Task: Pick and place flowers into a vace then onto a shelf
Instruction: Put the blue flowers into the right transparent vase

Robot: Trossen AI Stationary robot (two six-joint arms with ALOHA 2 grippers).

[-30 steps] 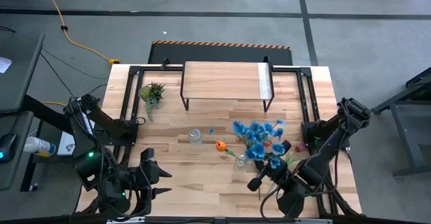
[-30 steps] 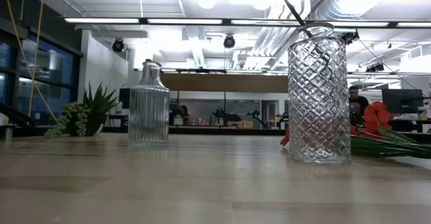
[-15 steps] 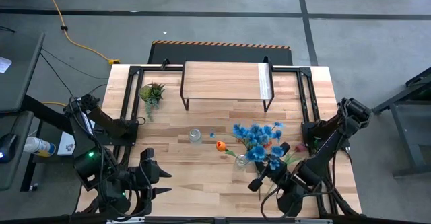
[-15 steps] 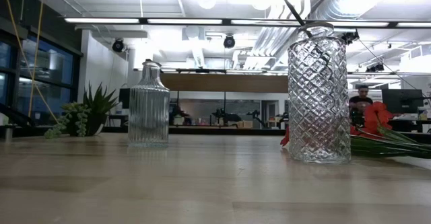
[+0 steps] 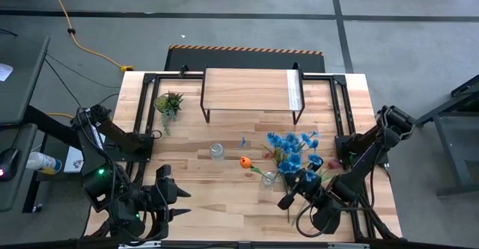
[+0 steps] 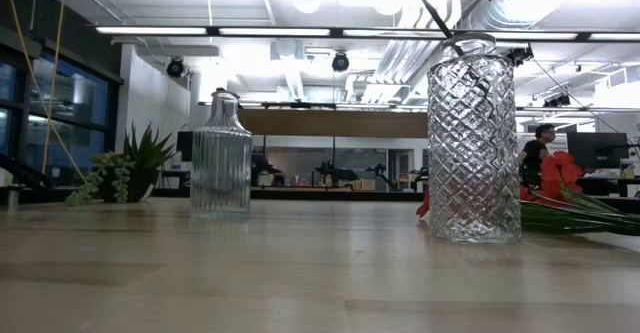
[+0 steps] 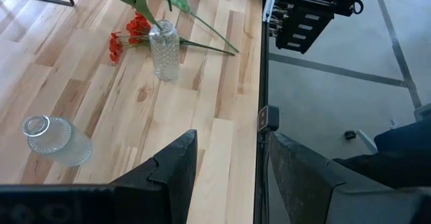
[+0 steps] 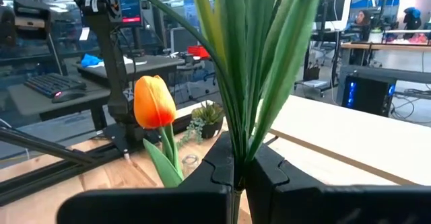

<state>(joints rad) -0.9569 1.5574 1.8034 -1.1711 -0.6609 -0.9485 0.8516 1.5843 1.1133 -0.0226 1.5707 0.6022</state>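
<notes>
My right gripper point(image 5: 301, 182) hovers just right of the diamond-cut glass vase point(image 5: 268, 179), shut on the blue flower cluster point(image 5: 296, 150). An orange tulip point(image 5: 245, 161) stands in that vase, its stem in the mouth. The red cluster point(image 7: 124, 39) lies flat on the table beside the vase point(image 7: 165, 50). The low wooden shelf point(image 5: 252, 90) stands at the far edge. My left gripper point(image 5: 168, 193) waits open near the table's near-left corner. My right gripper pinches the blue cluster's bundle of green stems and leaves point(image 8: 237, 158) between its two fingers. The stems rise upright out of the fingers, with the blooms above. The gripper's own body hides the stems' lower ends.
A ribbed glass bottle point(image 5: 217, 151) stands mid-table, left of the vase. A small spiky potted plant point(image 5: 168, 102) sits by the shelf's left leg. Black frame rails point(image 5: 340, 114) run along both table sides. Bare wood lies between the bottle and the left gripper.
My right gripper has carried the blue cluster a little toward the table's right edge, staying shut on the stems. The blooms have swung rightward, away from the tulip. The vase, bottle and left arm have kept still.
</notes>
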